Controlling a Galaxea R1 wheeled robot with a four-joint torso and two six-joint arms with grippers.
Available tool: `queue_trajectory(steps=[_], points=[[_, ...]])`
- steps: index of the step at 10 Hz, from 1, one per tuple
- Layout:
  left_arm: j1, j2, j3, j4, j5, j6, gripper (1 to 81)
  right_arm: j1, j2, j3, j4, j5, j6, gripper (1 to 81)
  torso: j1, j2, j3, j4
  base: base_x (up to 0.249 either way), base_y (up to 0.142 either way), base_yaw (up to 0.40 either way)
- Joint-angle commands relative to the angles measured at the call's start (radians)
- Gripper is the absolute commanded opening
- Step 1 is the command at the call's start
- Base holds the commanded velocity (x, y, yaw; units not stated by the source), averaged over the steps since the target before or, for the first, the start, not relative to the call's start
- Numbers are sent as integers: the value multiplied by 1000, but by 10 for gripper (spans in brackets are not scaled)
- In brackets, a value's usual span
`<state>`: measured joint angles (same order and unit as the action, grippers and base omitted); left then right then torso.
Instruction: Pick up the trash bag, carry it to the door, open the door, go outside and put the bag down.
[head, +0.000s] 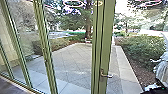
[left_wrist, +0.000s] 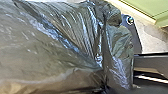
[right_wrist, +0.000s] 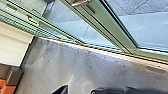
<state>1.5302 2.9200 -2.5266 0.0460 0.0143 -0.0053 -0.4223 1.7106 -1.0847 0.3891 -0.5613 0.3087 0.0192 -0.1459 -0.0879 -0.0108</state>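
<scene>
Paving (head: 72, 60) in head view; trash bag (left_wrist: 62, 50), left wrist view.

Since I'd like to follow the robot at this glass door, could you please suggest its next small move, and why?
Probably ease the right end effector toward the door handle: that handle juts from the green frame and appears in the right wrist view, while the trash bag looms close in the left wrist view.
</scene>
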Motion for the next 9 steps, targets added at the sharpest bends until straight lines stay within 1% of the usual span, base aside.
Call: queue_trajectory(steps=[1, 4, 6, 7, 9], points=[[-52, -1, 8, -15, 58, -4, 10, 156, 38, -68, 31, -91, 58, 811, 0, 0, 0, 0, 0, 0, 0], [-54, -1, 8, -15, 58, -4, 10, 223, 123, -154, 18, -135, 122, 811, 0, 0, 0, 0, 0, 0, 0], [-54, 1, 8, -17, 56, -4, 10, 257, 190, -210, -29, -144, 188, 811, 0, 0, 0, 0, 0, 0, 0], [-54, 2, 8, -31, 56, -4, 10, 269, 227, -233, -47, -167, 208, 811, 0, 0, 0, 0, 0, 0, 0], [-54, 2, 8, -35, 58, -2, 10, 288, 293, -294, -58, -177, 220, 811, 0, 0, 0, 0, 0, 0, 0]])
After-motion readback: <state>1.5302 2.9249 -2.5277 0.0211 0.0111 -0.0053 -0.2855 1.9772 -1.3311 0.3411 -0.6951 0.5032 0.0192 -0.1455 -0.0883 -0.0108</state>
